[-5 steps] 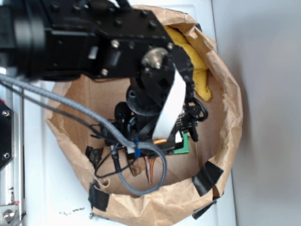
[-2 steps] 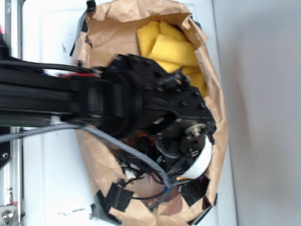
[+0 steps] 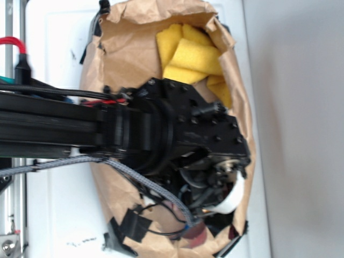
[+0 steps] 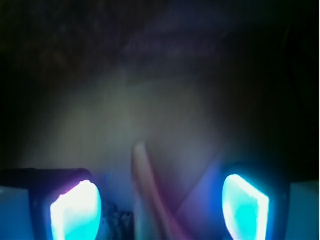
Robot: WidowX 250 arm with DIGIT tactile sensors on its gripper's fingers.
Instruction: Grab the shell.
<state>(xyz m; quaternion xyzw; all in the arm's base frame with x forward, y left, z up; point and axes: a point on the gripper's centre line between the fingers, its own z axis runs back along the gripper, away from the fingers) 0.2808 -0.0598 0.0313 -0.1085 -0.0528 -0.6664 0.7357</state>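
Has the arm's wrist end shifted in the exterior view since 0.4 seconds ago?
Yes. The arm sits slightly lower in frame against the yellow sponges, uncovering more of them inside the paper bag.

The black arm (image 3: 161, 134) reaches into the brown paper bag (image 3: 115, 64) beside yellow sponges (image 3: 193, 54).

bag (image 3: 239, 80) walls hem the arm (image 3: 177, 134); yellow sponges (image 3: 193, 54) fill top | little free room
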